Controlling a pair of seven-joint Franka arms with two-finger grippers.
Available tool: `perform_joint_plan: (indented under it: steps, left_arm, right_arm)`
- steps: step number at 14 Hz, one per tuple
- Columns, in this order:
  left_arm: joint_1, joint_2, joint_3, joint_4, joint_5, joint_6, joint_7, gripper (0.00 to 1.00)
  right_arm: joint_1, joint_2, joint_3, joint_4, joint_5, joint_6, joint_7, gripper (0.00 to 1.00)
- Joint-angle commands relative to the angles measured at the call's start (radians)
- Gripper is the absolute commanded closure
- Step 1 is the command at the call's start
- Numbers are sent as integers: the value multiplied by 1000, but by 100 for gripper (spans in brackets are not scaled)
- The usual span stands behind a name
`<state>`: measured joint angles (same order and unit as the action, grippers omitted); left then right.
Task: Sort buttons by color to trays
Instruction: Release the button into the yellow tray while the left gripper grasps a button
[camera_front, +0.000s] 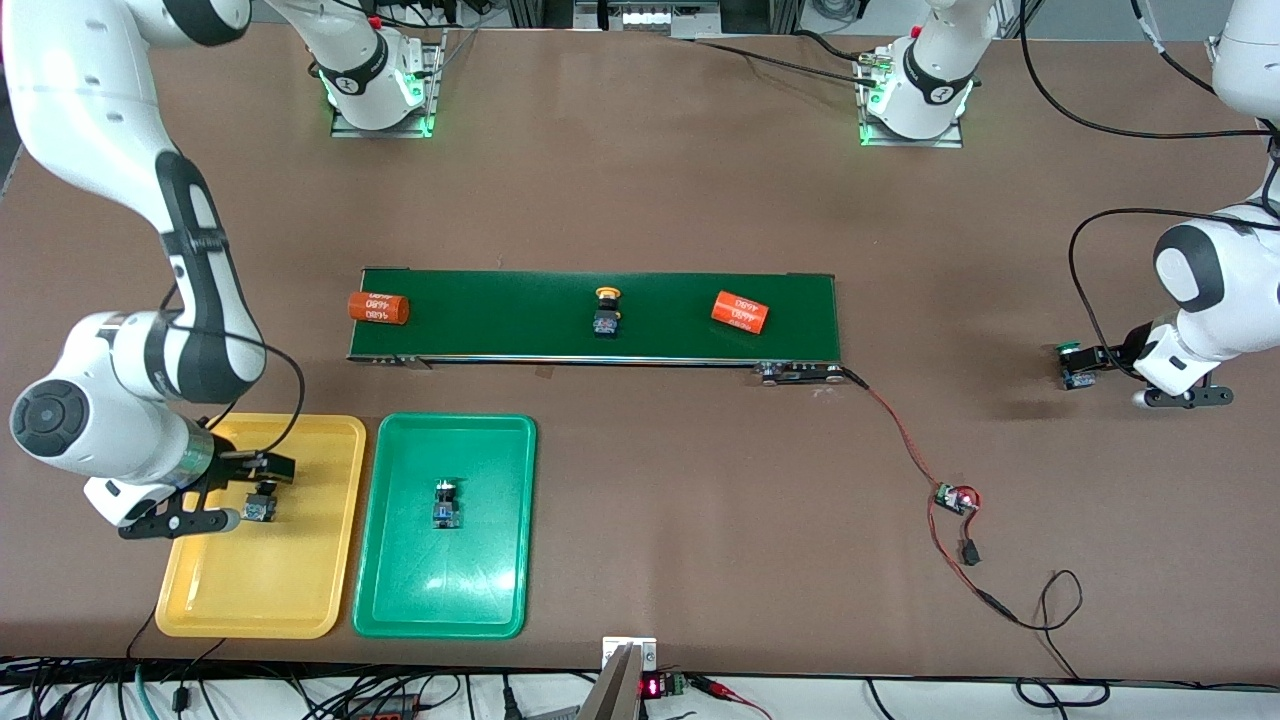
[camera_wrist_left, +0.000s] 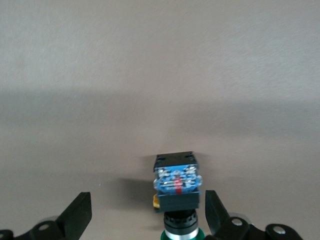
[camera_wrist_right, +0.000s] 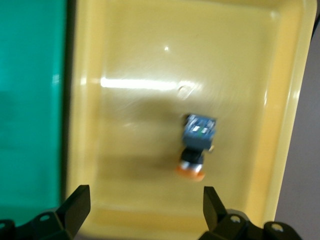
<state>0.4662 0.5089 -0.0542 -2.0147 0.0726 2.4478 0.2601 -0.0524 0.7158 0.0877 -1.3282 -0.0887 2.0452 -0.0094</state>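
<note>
My right gripper (camera_front: 262, 487) hangs over the yellow tray (camera_front: 330, 600), its black fingers spread wide and holding nothing; in the right wrist view (camera_wrist_right: 142, 207) the gap between them is bare. Under it a yellow-capped button (camera_wrist_right: 196, 142) lies on its side on the tray's glossy floor, blue-black blocky body at one end and round orange-yellow cap at the other; from the front it (camera_front: 262, 505) shows only as a dark block, so I cannot tell there which way its cap points.

The tray is shallow smooth plastic with rounded corners; the green tray (camera_front: 500, 600) sits just beside it, alike in shape, toward the left arm's end. On its shiny floor is one green-capped button (camera_front: 446, 505), long axis running toward the front camera, blue body nearer that camera.

My left gripper (camera_front: 1085, 365) is low over the bare brown matte table at the left arm's end, fingers wide apart; between them lies a second green-capped button (camera_wrist_left: 176, 192), body pointing away from the wrist, cap toward it; one finger (camera_wrist_left: 212, 210) stands close beside it, and I cannot tell whether it touches.

On the long dark-green conveyor belt (camera_front: 500, 330) another yellow-capped button (camera_front: 606, 312) sits mid-belt, cap farther from the front camera than its body; two orange cylinders with white print, (camera_front: 379, 308) and (camera_front: 740, 312), lie on their sides toward either end.
</note>
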Motion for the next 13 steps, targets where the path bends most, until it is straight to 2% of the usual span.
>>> perform_joint_plan:
  steps: [1, 4, 6, 8, 11, 13]
  left_arm:
    - [-1, -9, 4, -9, -11, -32, -38, 0]
    - [-9, -7, 4, -9, -11, -41, -70, 0]
    - [-9, -4, 4, -10, -11, -39, -62, 0]
    - [-11, -3, 2, -22, -10, -43, -55, 0]
    - [-26, -1, -7, -38, -10, -44, -51, 2]
    - [-35, -4, -7, -53, -10, -47, -55, 34]
  right_arm:
    - [2, -194, 55, -173, 13, -91, 100, 0]
    - [11, -381, 98, -371, 13, -100, 184, 0]
    - [19, -490, 103, -492, 13, -99, 201, 0]
    - [63, -580, 121, -601, 26, -93, 282, 0]
    - [205, -607, 133, -655, 26, -94, 532, 0]
    - [310, -581, 133, -666, 27, -53, 664, 0]
